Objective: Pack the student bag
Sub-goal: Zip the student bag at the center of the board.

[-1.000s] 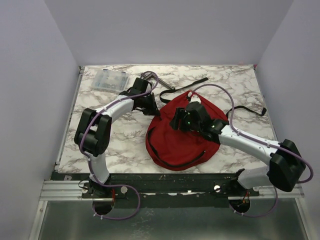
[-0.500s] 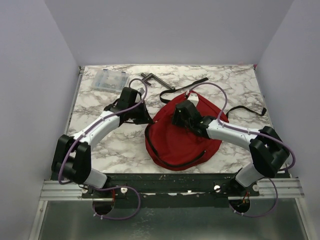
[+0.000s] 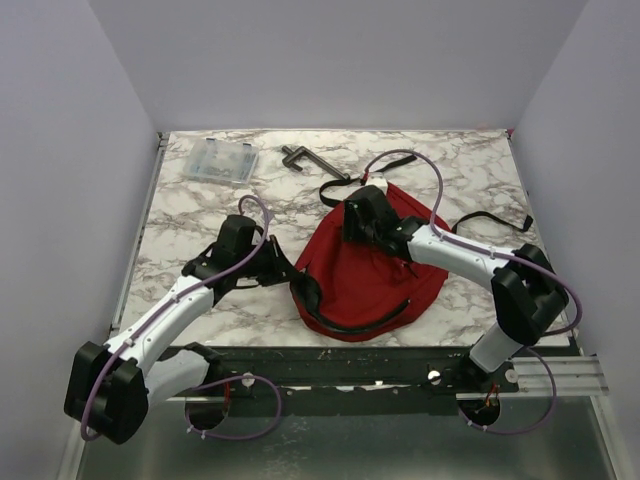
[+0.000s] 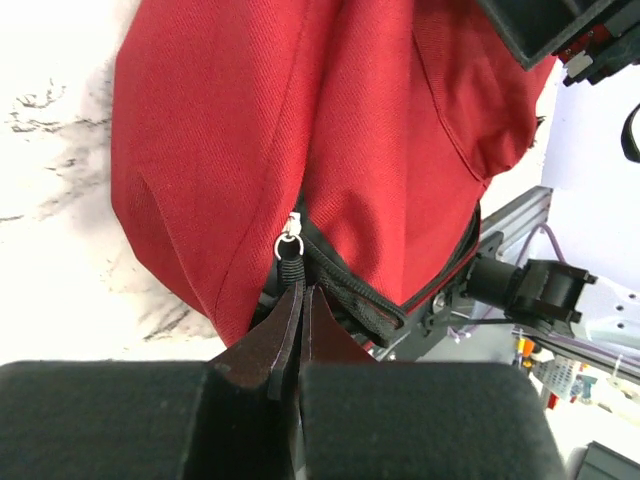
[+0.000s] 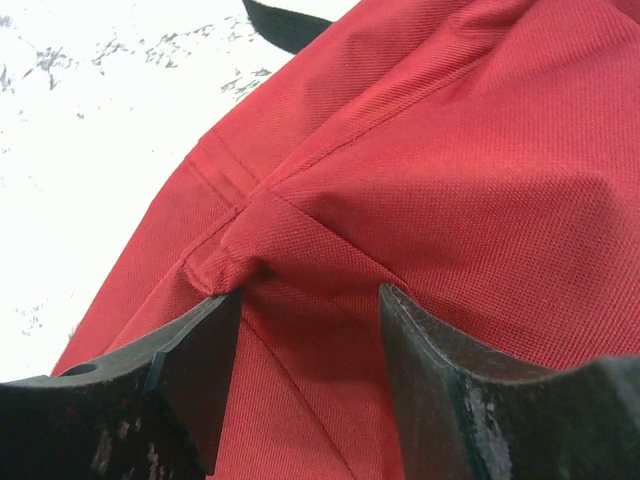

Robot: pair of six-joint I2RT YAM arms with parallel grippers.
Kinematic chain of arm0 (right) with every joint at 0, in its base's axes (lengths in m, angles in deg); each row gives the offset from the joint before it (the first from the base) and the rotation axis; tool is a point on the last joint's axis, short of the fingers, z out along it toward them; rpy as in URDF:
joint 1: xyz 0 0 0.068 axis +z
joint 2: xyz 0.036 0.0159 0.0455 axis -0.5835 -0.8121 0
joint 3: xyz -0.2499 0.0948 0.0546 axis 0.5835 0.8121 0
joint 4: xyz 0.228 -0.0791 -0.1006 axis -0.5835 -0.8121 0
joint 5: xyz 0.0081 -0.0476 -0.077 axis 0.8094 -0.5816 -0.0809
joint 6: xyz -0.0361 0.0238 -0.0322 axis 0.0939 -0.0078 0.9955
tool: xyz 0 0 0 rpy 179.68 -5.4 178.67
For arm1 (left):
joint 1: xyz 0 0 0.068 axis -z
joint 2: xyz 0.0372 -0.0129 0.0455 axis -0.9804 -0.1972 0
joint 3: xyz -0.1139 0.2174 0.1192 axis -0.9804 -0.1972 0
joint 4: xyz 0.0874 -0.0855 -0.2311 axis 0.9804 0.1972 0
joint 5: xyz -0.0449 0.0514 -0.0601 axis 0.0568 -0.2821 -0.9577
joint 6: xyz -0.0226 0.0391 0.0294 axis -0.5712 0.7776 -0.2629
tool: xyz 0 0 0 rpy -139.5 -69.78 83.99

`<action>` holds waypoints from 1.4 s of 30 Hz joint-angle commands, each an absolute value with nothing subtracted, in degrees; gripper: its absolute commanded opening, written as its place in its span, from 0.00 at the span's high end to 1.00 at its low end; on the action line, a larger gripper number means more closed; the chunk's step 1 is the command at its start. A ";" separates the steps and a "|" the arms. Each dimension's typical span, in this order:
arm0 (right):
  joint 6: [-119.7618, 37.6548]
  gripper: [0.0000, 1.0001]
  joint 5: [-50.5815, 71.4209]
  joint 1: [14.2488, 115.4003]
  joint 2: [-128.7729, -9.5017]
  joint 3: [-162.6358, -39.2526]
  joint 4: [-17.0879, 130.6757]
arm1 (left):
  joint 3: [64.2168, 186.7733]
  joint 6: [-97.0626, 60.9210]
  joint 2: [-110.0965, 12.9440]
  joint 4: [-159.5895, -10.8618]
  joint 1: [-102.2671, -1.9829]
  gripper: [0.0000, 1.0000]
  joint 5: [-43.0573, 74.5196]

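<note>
Since the left tool (image 4: 298, 290) is clamped on the zipper pull (image 4: 290, 262) of the student bag (image 3: 365, 285) lying on the counter (image 3: 450, 160), pull along the zip while the right tool (image 5: 308, 298), jaws apart, pins the fabric.

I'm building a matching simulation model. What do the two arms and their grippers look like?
The left arm and right arm share white links between bulky black joint housings, each trailed by a purple cable. The left gripper and right gripper have black, wedge-shaped fingers tapering to the tips; the right's look scuffed.
</note>
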State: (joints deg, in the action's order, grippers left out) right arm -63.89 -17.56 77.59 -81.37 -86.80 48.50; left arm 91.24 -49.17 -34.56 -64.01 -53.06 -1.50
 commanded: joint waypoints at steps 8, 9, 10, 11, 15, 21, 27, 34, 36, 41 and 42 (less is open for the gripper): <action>-62.04 0.25 0.12 80.79 -71.38 -86.32 40.37 | 91.56 -54.12 -26.97 -65.55 -52.30 1.00 -7.15; -63.74 0.25 1.73 80.79 -70.65 -85.70 40.17 | 91.84 -54.23 -26.88 -65.31 -52.34 1.00 -7.28; -66.96 0.25 4.27 80.80 -70.06 -84.67 40.41 | 92.02 -54.32 -26.78 -64.99 -52.30 1.00 -7.41; -70.09 0.25 6.48 80.84 -69.33 -83.46 41.90 | 92.01 -54.54 -26.62 -64.84 -52.34 1.00 -7.61; -78.16 0.26 11.44 84.33 -66.04 -77.77 50.93 | 91.41 -55.84 -25.46 -64.80 -52.35 1.00 -7.89; -69.85 0.27 9.53 88.78 -64.15 -74.63 54.44 | 90.10 -57.46 -22.84 -63.68 -52.35 1.00 -7.32; -67.23 0.37 -0.83 96.66 -64.47 -71.84 55.50 | 90.06 -57.37 -22.08 -61.35 -52.34 1.00 -5.71; -70.12 0.64 -7.21 98.53 -67.44 -71.92 56.83 | 91.45 -57.29 -22.82 -60.13 -52.39 1.00 -5.76; -71.52 0.74 -8.89 98.56 -68.30 -72.48 56.85 | 91.21 -57.84 -22.96 -59.90 -52.35 1.00 -6.36; -71.21 0.81 -8.41 98.51 -69.71 -74.64 58.60 | 87.19 -62.10 -20.61 -60.92 -51.41 1.00 -7.84; -70.53 0.80 -8.17 98.51 -69.56 -75.22 57.82 | 86.56 -62.42 -20.12 -60.97 -51.38 1.00 -7.91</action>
State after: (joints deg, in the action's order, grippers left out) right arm -71.34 -5.14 98.37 -68.87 -72.09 55.94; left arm 89.64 -58.89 -22.73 -60.93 -52.36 -5.13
